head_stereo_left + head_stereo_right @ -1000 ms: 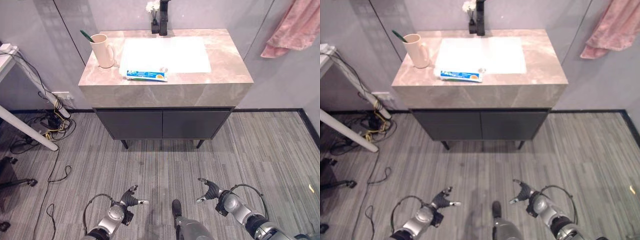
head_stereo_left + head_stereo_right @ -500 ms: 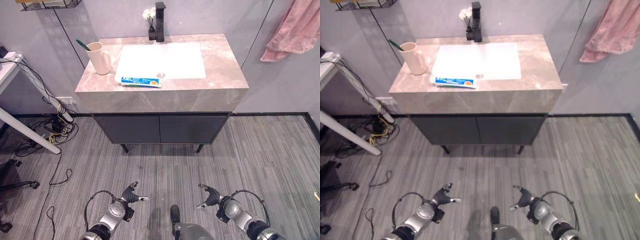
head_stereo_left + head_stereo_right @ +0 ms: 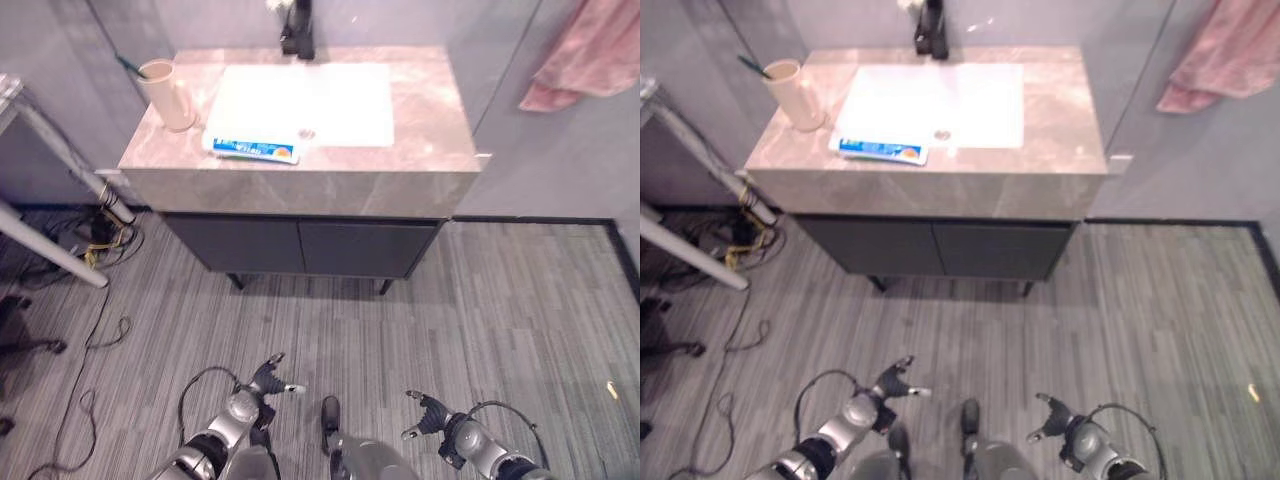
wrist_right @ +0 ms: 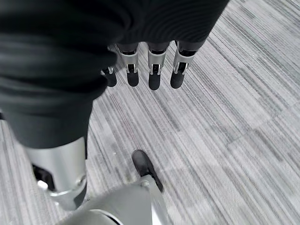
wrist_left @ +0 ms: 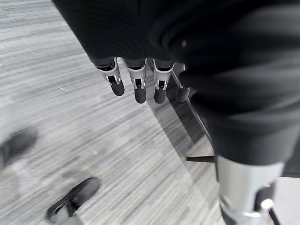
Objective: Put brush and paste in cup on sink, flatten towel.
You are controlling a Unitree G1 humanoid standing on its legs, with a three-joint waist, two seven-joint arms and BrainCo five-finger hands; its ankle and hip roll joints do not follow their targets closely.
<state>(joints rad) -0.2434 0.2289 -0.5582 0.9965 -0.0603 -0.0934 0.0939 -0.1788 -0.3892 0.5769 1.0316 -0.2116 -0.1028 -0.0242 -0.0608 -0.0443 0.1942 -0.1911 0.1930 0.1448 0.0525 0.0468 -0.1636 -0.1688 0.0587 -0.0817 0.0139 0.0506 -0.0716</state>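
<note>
Paste (image 3: 251,151) lies flat at the bench's (image 3: 430,110) front edge, just before the basin (image 3: 300,100); the cup (image 3: 165,95) stands midway along the left edge with the brush (image 3: 128,66) already leaning inside, so paste looks the piece left to load. A pink towel (image 3: 1225,55) hangs bunched on the wall to the right, not yet flattened. The left wrist view shows the left robot hand (image 5: 136,84) empty, fingers relaxed over the floor. In the right wrist view the right robot hand (image 4: 150,70) hangs likewise, holding nothing, presumably idle until the robot nears the bench.

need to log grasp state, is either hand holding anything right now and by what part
Nothing is held. The left hand and the right hand hang low over the floor with relaxed, empty fingers.
</note>
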